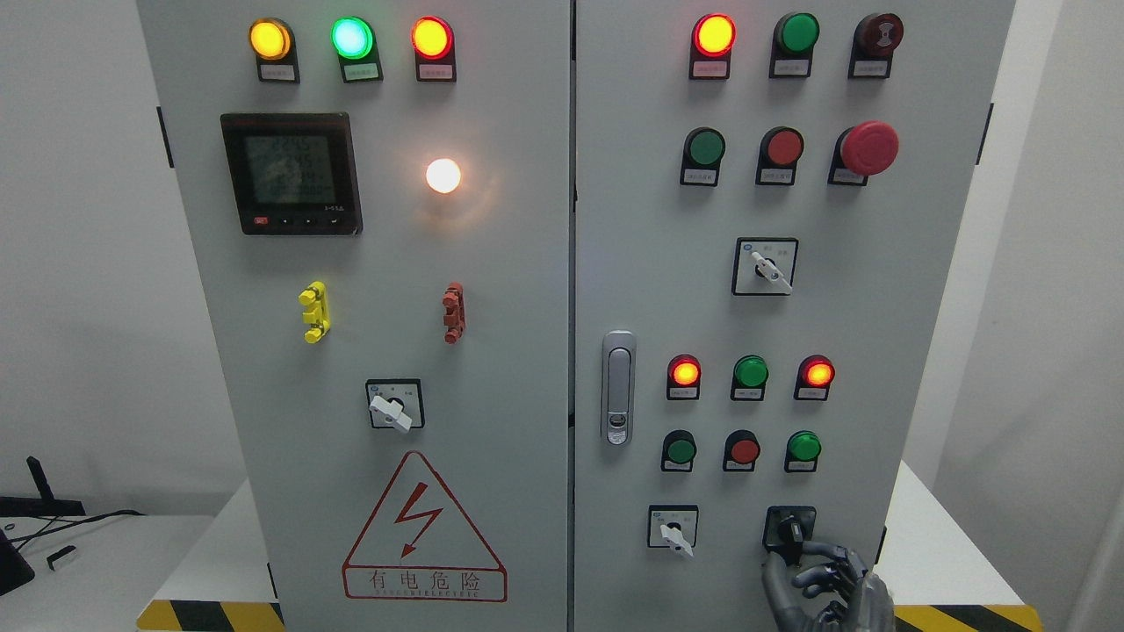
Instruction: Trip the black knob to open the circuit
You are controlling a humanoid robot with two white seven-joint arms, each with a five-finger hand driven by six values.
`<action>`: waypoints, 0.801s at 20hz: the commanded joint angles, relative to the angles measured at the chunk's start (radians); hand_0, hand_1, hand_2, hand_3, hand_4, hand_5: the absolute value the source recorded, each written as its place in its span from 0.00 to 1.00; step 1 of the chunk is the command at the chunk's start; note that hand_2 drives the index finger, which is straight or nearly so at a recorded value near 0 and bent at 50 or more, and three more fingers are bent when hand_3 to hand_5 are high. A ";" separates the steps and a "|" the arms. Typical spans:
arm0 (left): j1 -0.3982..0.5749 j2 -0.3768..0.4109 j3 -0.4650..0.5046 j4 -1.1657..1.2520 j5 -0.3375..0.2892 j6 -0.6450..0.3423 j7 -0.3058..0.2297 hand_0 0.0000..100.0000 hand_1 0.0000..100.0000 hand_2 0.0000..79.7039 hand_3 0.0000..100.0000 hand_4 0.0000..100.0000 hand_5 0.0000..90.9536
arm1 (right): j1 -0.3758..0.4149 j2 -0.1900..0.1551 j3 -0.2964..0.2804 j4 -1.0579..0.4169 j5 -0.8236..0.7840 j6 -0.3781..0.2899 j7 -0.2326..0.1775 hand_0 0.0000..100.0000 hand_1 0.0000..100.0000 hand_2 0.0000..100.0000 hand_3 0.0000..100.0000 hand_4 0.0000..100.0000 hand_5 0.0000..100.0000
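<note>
One hand is working here: the right hand (pixel 825 584) is reaching up from the cabinet's (pixel 527 263) lower right corner, fingers (pixel 812 551) curling around the black knob (pixel 789 532), pinching it from below. That knob is sitting low on the right door, just beside the white rotary switch (pixel 673 532). Up top, a green lamp (pixel 352 38) is glowing near the left door's upper edge.

right robot hand (pixel 825 584) at black knob (pixel 790 530), grey cabinet (pixel 527 351)
</note>
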 commanded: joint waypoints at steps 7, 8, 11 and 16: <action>0.000 0.001 0.000 -0.001 -0.031 0.000 -0.001 0.12 0.39 0.00 0.00 0.00 0.00 | -0.002 0.000 0.000 0.001 0.003 0.018 0.001 0.33 0.77 0.47 0.75 0.77 0.91; 0.000 -0.001 0.000 -0.001 -0.031 0.000 -0.001 0.12 0.39 0.00 0.00 0.00 0.00 | -0.002 0.000 0.000 0.003 0.001 0.018 0.002 0.33 0.77 0.47 0.75 0.77 0.91; 0.000 0.001 0.000 -0.001 -0.031 0.000 -0.001 0.12 0.39 0.00 0.00 0.00 0.00 | -0.002 0.000 0.000 0.001 0.001 0.018 0.002 0.33 0.77 0.47 0.75 0.78 0.91; 0.000 -0.001 0.000 -0.001 -0.031 0.000 -0.001 0.12 0.39 0.00 0.00 0.00 0.00 | -0.009 0.000 -0.003 0.003 0.001 0.018 0.001 0.34 0.76 0.48 0.76 0.78 0.91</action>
